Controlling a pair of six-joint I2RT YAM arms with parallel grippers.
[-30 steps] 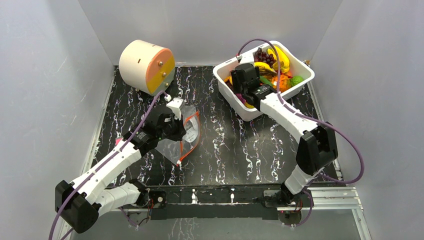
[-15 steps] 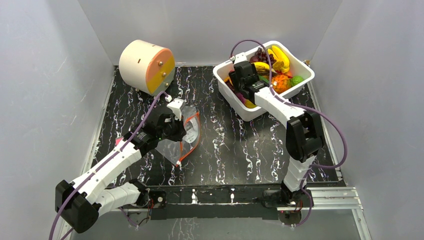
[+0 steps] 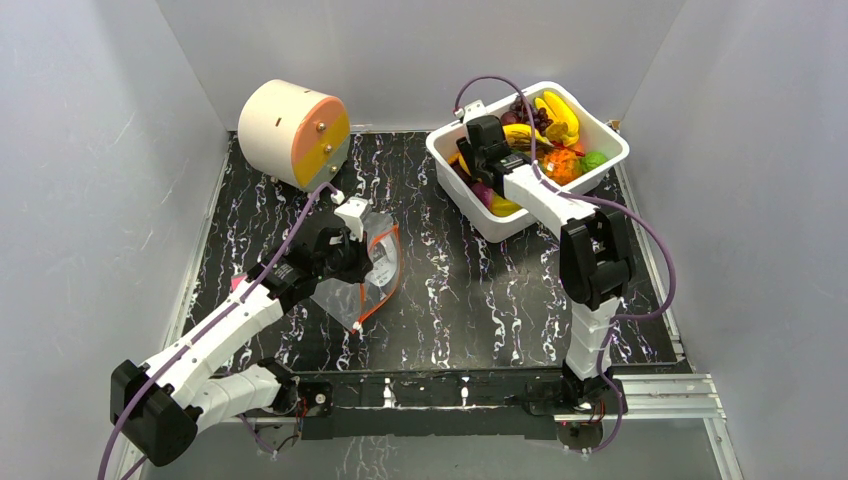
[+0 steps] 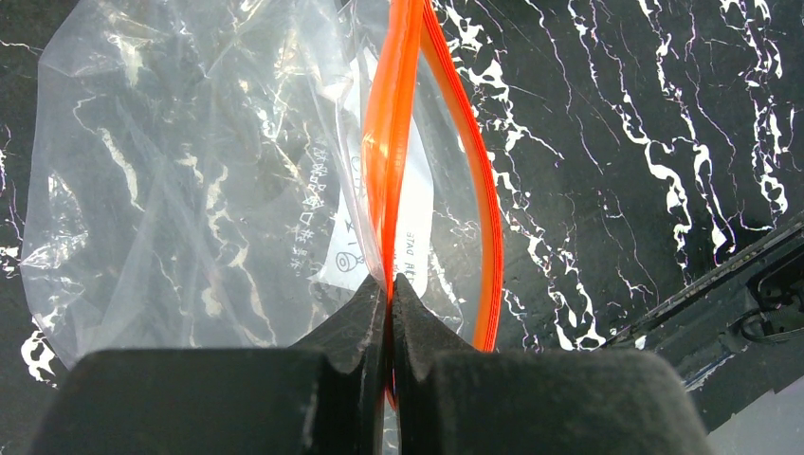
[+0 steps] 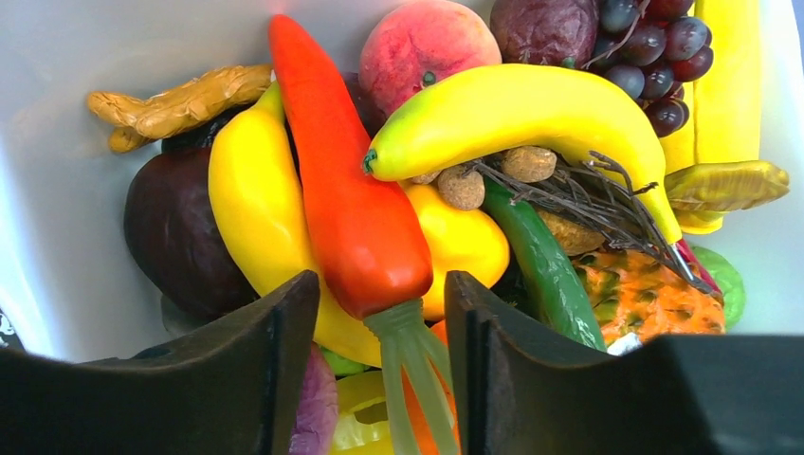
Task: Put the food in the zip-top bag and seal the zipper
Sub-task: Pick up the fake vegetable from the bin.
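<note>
- Right wrist view: the right gripper (image 5: 379, 294) has its fingers spread wide, one on each side of the green-stalked end of the orange carrot (image 5: 351, 190). It grips nothing yet.
- The carrot lies in the white tub (image 5: 57, 190) with a yellow piece (image 5: 251, 218) touching its left side and a banana (image 5: 531, 104) lying across just behind. A peach (image 5: 427, 43) and purple grapes (image 5: 654, 47) sit at the back. All the food that shows is in the tub.
- Over the last second the right arm's elbow has swung in toward the middle of the table. The wrist has slid toward the tub's back-left. I take this as lining up on the carrot, so squeezing the fingers together looks like the next step.
- The left gripper (image 4: 389, 299) is pinched tight on one lip of the zipper (image 4: 393, 142). The other lip bows away to the right, leaving the mouth open.
- The zip-top bag (image 4: 190, 190) rests on the black marbled table (image 4: 616, 142), well apart from the tub, and has not shifted. No food shows inside it.
- The bag is held ready, and filling has not begun.
</note>
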